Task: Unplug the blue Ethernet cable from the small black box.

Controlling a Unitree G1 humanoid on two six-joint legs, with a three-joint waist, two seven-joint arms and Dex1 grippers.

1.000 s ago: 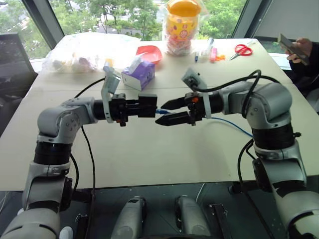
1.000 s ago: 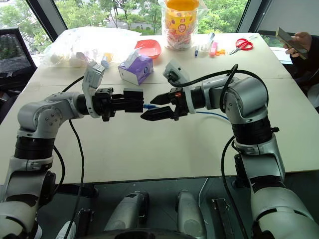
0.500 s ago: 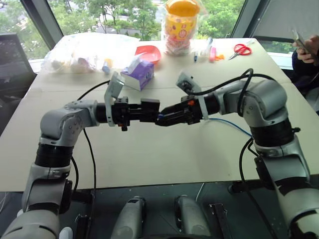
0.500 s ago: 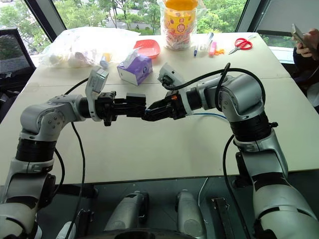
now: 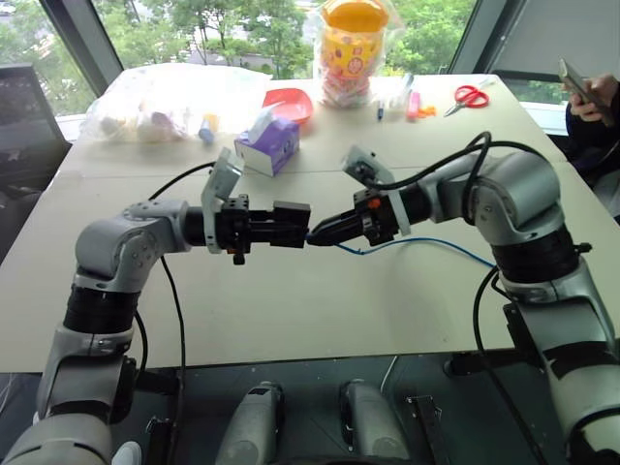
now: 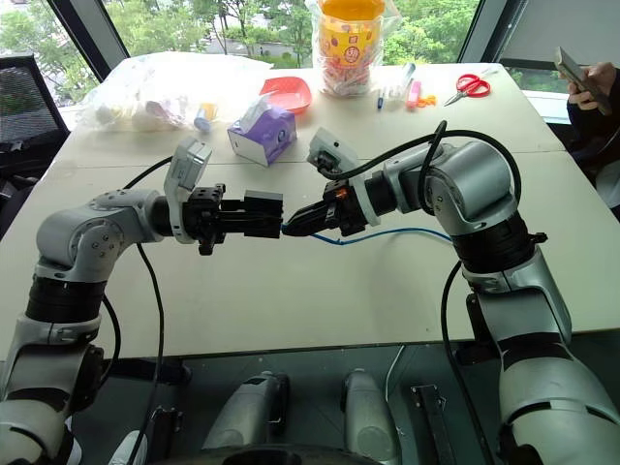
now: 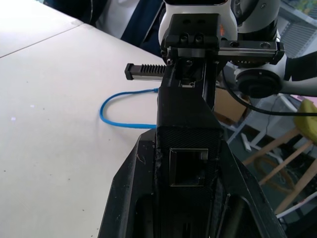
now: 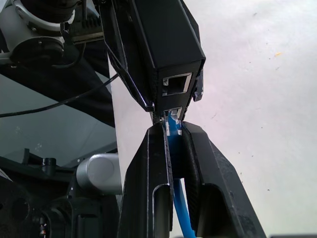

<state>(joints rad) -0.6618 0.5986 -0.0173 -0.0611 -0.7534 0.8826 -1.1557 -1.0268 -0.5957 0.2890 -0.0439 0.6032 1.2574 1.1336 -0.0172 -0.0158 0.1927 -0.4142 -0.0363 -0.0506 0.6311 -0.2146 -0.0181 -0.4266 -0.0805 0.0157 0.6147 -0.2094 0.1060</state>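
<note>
Small black box (image 7: 187, 124) between left end effector (image 7: 185, 163) fingers, blue Ethernet cable (image 7: 115, 113) looped on table (image 7: 49, 99).

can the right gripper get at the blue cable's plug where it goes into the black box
Yes, it looks so: the right gripper is already shut on the blue Ethernet cable right at its clear plug, which still sits in the small black box held by the left gripper. Nothing blocks it.

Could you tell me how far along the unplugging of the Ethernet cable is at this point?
Done: the left gripper holds the small black box above the table, and the right gripper is shut on the blue Ethernet cable just behind its clear plug. In hand: the plug sits at the box's port, seemingly not yet free. Left: pulling the plug out of the box.
</note>
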